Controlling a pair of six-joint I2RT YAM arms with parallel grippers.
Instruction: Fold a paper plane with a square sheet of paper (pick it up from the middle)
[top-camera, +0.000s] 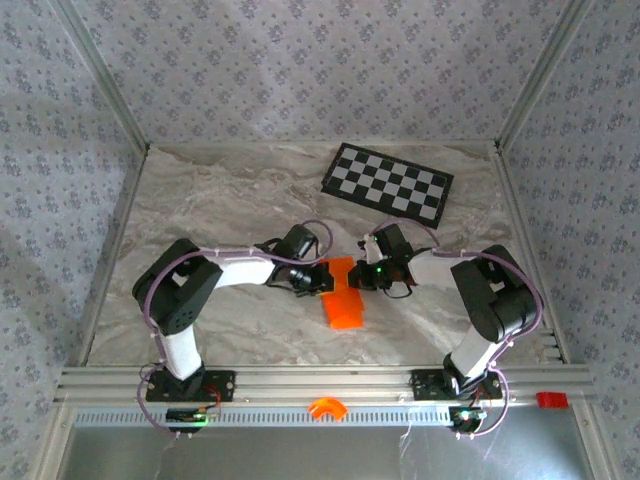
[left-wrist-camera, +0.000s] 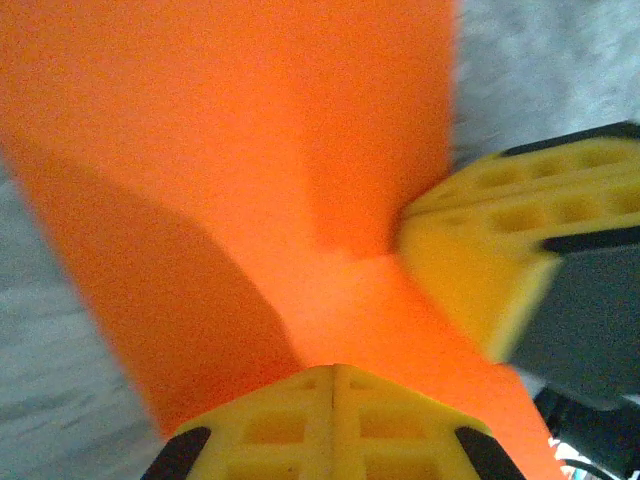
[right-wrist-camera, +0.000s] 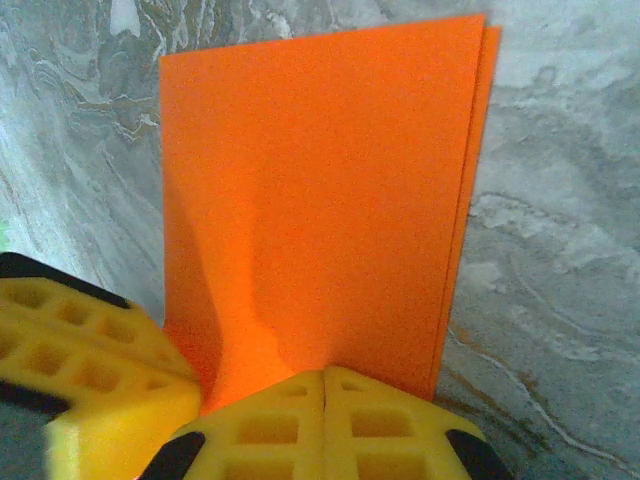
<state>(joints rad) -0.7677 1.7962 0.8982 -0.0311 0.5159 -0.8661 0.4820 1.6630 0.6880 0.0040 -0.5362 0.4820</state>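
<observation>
Top external view first: the square sheet of paper (top-camera: 343, 305) sits about mid-desk, between the two arms and a bit toward the near edge, and it's already folded over into a narrower rectangle. Both arms reach in to its far end from either side, so the left jaws and the right jaws meet almost nose to nose there, and the rest of the paper runs out toward the arm bases. The desk (top-camera: 220, 220) is a marble-look surface, with a checkerboard (top-camera: 388, 182) lying flat at the back right, well apart from the paper. Down on the metal rail (top-camera: 250, 380) at the near edge there's a small orange arch-shaped part (top-camera: 326, 407), and a little red piece (top-camera: 551, 400) off to the right. Left wrist view is mostly blurry orange; its own yellow pads (left-wrist-camera: 390, 425) are pressed together, over the sheet, and the other arm's pad (left-wrist-camera: 480, 250) is touching the paper just beside them. Right wrist view is sharper: two layers show, slightly offset along the right edge, and its pads (right-wrist-camera: 280, 420) are clamped tight on the sheet, where the paper buckles up a bit. The left arm's pad (right-wrist-camera: 100, 385) sits right next to them. Can't tell whether the far part of the sheet is resting on the desk or lifted slightly off it.
</observation>
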